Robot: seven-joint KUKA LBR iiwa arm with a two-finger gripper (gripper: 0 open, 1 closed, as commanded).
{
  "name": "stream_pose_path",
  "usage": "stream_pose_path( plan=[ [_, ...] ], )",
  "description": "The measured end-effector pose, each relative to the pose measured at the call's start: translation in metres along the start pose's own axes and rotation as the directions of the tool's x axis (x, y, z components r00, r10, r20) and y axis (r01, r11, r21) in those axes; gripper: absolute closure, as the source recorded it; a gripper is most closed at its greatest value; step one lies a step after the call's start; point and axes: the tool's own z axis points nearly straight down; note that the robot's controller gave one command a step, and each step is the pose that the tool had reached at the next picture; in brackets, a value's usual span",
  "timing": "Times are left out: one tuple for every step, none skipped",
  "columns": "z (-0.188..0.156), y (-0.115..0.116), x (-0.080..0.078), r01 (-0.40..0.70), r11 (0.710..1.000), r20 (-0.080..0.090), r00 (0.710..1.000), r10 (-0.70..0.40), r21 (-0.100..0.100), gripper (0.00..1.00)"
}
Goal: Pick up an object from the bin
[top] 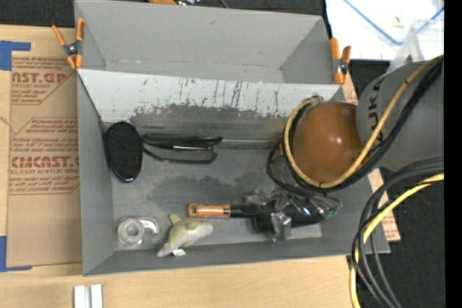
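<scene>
Nearest the front wall of the bin [195, 40] lie three small things in a loose row. At the left is a clear ring [134, 230], perhaps a tape roll. Just beside it is a pale toy fish [185, 234], lying on its side. A little further in is a stick [216, 210] with a copper-coloured end and a dark shaft.

My gripper [280, 218] is down at floor level in the front right corner, and the stick's dark end runs right up to it. They seem to touch, but the dark parts merge there. I cannot tell whether my gripper is spread, pressed together or pinching the stick, so I will not claim a hold.

Further back, well apart from me, a black brush [123, 151] lies flat near the left wall, its handle pointing right. Beyond it is bare floor and the scuffed back wall.

As I judge it, the task is about midway. I am down in the bin and at a thing, the stick being the likely one, since nothing else is near me. Nothing is off the floor yet. What is left is to make sure of a grip, then lift and carry the thing clear of the walls. The fish, ring and brush all lie untouched.
</scene>
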Motion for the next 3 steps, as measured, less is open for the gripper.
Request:
stream_pose_path(
  plan=[
    [-0.001,-0.003,0.006,-0.011,1.000,0.007,1.000,0.011,0.002,1.00],
    [0.000,-0.005,0.003,-0.005,1.000,0.002,1.000,0.005,-0.001,1.00],
    [-0.003,-0.019,0.011,-0.046,0.999,0.004,0.999,0.046,-0.001,1.00]
  ],
)
